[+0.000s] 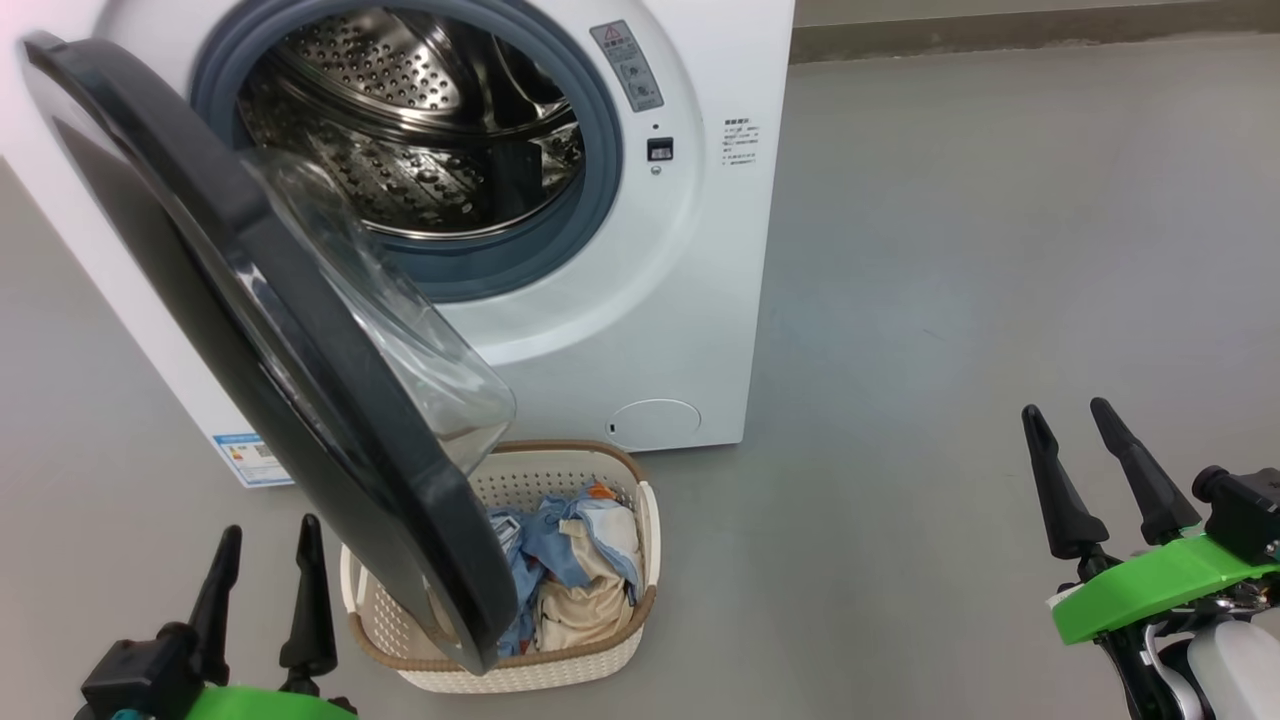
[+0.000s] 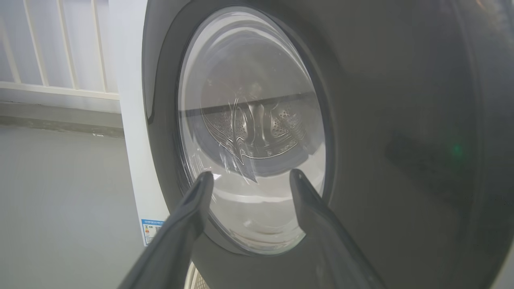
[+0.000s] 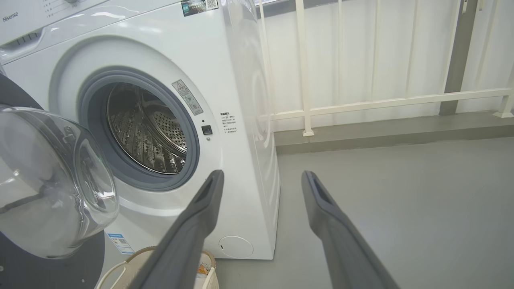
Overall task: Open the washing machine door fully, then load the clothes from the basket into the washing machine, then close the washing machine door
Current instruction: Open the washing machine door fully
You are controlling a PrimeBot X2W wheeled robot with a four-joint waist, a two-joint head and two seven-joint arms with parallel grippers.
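Observation:
The white washing machine [image 1: 640,300] stands ahead with its steel drum [image 1: 420,120] exposed. Its round black door [image 1: 250,330] hangs partly open, swung out to the left, its glass bowl over the basket [image 1: 600,655]. The cream basket sits on the floor in front of the machine and holds the blue and beige clothes [image 1: 575,570]. My left gripper [image 1: 268,540] is open at the lower left, just left of the door; in the left wrist view the left gripper [image 2: 251,176] points at the door's outer face [image 2: 249,132]. My right gripper [image 1: 1065,418] is open at the lower right, far from everything.
Bare grey floor [image 1: 950,300] spreads to the right of the machine. A white railing [image 3: 361,104] on a low kerb runs behind it. The open door overhangs the left part of the basket.

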